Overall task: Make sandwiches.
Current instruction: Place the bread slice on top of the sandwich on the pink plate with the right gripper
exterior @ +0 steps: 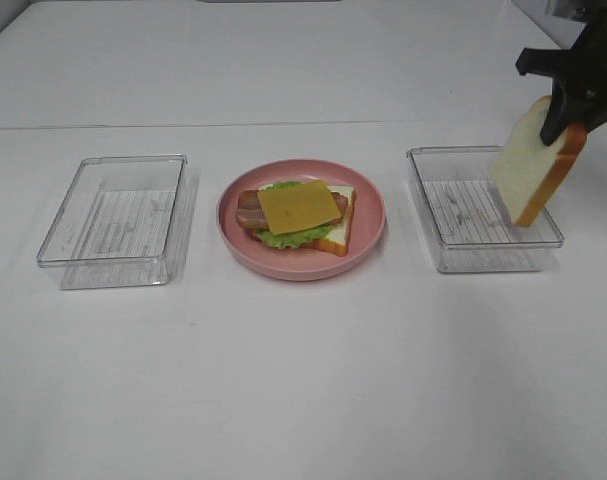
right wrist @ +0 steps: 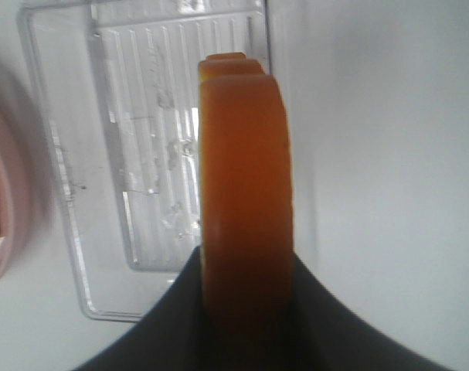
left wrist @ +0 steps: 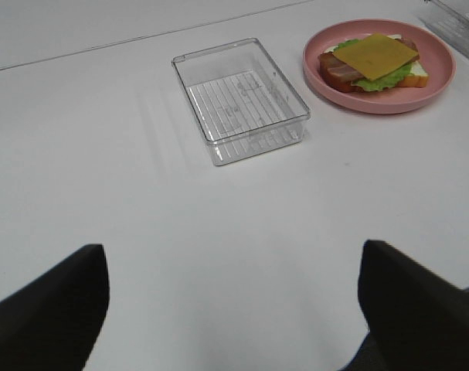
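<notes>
Above the right clear tray, bread slice clenched, hanging tilted from right end effector.

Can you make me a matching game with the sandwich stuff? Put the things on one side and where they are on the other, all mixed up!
Things:
1. cheese square
2. bread slice in the air
3. pink plate
4. left clear box

Places or states:
A. sits between the two clear boxes
B. has nothing inside it
C. lies on top of the stack
D. pinched by the right tool

Pairs: 1-C, 2-D, 3-A, 4-B
</notes>
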Tool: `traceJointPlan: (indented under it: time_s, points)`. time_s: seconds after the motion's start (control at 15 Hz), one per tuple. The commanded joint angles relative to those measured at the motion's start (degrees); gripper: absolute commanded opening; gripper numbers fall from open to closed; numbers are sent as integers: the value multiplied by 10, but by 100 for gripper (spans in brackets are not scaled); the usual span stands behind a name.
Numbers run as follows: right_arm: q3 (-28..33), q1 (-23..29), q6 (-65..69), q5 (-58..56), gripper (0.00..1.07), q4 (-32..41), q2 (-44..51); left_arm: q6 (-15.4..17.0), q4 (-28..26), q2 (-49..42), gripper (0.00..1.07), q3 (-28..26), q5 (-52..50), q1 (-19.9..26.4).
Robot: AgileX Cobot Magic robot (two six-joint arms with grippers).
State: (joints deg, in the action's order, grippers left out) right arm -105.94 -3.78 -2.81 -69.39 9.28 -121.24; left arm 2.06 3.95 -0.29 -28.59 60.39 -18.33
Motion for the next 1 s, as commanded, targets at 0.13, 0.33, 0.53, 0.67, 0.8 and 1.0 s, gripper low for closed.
traceJointPlan:
  time_s: [0.13, 0.33, 0.53, 0.67, 0.8, 1.0]
  points:
    - [3, -2, -57, 2, 0, 114, 49, -1, -2, -11, 83, 1, -6, -2]
    - [5, 0, -99, -7, 0, 225, 53, -1, -2, -11, 83, 1, -6, -2]
    - [59, 36, -148, 13, 0, 335, 53, -1, -2, -11, 83, 1, -6, -2]
    - [88, 63, -159, 44, 0, 367, 53, -1, -2, -11, 83, 1, -6, -2]
    - [123, 101, -165, 100, 0, 402, 53, -1, -2, -11, 83, 1, -6, -2]
    - [176, 155, -165, 207, 0, 446, 53, -1, -2, -11, 83, 1, -6, -2]
